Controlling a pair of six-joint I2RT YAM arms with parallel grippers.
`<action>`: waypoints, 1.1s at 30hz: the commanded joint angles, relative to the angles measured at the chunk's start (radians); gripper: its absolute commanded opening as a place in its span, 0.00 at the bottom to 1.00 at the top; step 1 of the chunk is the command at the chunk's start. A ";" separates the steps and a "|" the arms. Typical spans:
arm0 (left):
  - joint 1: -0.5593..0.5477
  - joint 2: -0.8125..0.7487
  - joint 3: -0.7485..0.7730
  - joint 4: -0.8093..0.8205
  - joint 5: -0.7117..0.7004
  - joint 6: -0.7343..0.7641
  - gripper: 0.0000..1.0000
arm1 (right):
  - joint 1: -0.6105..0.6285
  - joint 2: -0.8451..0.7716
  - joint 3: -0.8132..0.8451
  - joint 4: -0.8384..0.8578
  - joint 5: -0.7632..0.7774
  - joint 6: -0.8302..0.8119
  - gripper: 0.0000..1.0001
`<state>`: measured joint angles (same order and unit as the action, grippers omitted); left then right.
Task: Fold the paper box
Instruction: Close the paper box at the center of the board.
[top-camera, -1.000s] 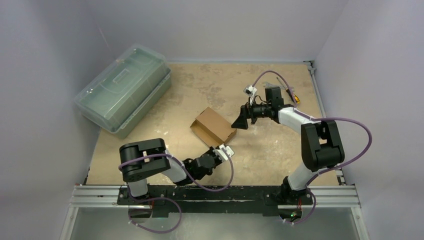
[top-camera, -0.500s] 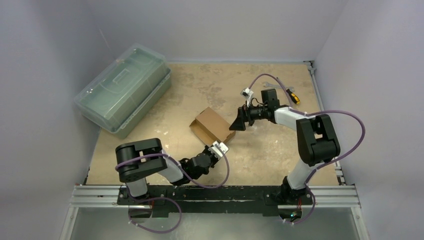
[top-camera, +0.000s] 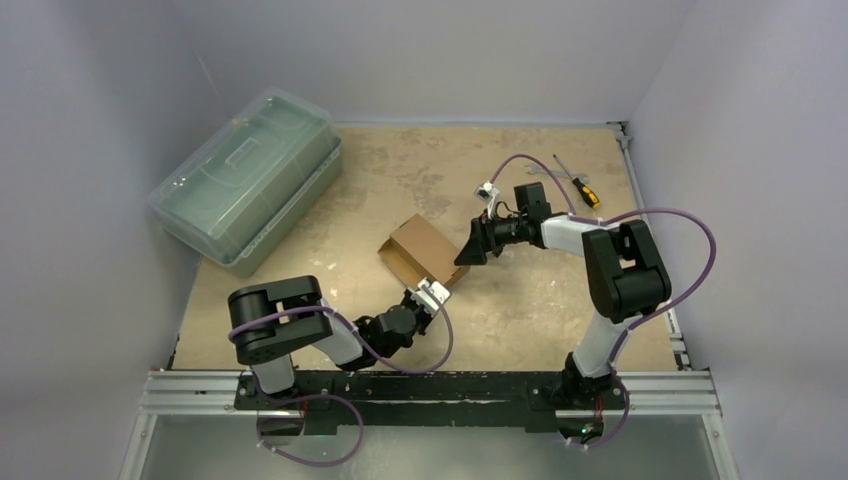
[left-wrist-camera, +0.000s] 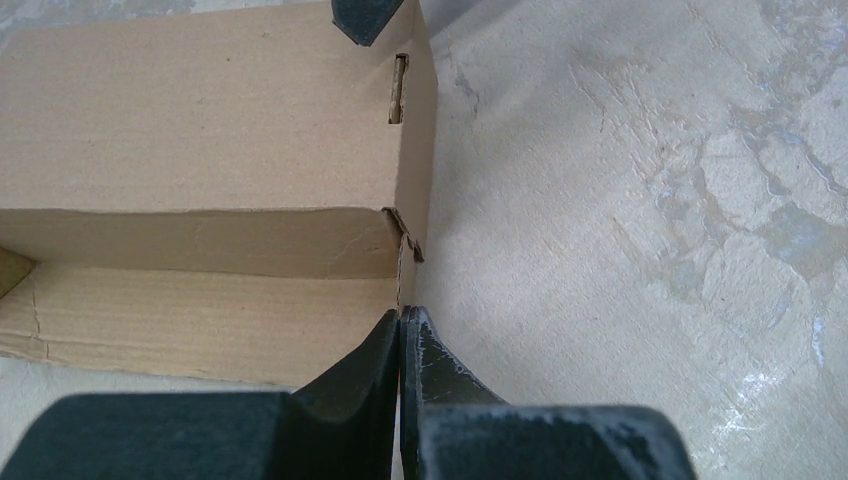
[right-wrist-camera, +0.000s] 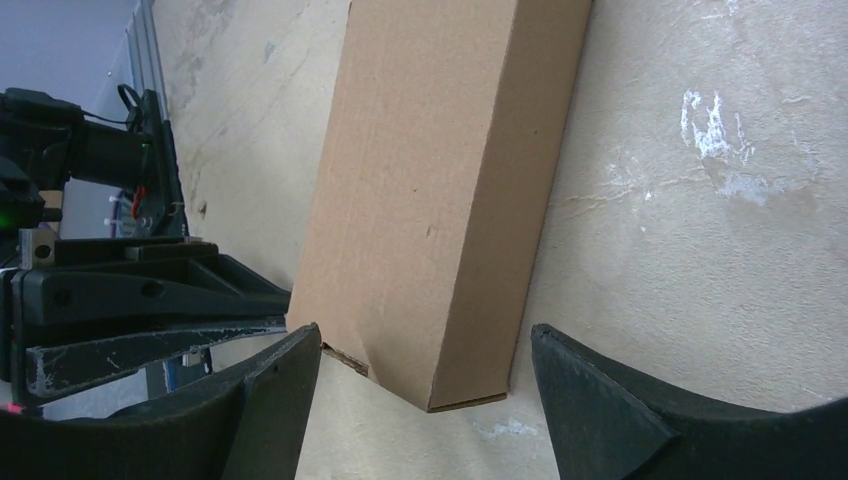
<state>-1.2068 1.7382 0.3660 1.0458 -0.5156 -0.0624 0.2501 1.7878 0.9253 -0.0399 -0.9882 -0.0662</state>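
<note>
The paper box (top-camera: 424, 248) is a brown cardboard carton lying mid-table with its long open side toward the arms. In the left wrist view the box (left-wrist-camera: 200, 120) has a flap flat on the table. Its thin end tab runs edge-on into my left gripper (left-wrist-camera: 402, 315), which is shut on that tab at the box's near right corner (top-camera: 438, 288). My right gripper (top-camera: 468, 248) is open at the box's right end. In the right wrist view it (right-wrist-camera: 425, 335) straddles a corner of the box (right-wrist-camera: 440, 200), and neither of its fingers (right-wrist-camera: 590, 390) touches the cardboard.
A large translucent green case (top-camera: 245, 180) stands at the back left against the wall. A small screwdriver (top-camera: 585, 192) lies at the back right. Pale walls close the table on three sides. The right gripper's fingertip (left-wrist-camera: 365, 18) shows above the box in the left wrist view.
The right gripper has slid left up to the box's right end and its jaws have narrowed a little. The left gripper has shifted slightly left, still shut. The box has barely moved.
</note>
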 joint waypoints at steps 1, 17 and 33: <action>0.010 -0.032 -0.022 0.072 0.014 -0.039 0.00 | 0.003 -0.009 0.000 0.020 0.010 0.012 0.78; 0.026 -0.069 0.015 -0.010 0.029 -0.084 0.00 | 0.012 -0.005 0.004 0.011 0.014 0.004 0.71; 0.065 -0.069 0.070 -0.118 0.087 -0.151 0.00 | 0.027 0.004 0.018 -0.019 0.054 -0.027 0.59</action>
<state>-1.1591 1.6947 0.3962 0.9417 -0.4587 -0.1719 0.2646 1.7889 0.9253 -0.0490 -0.9558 -0.0723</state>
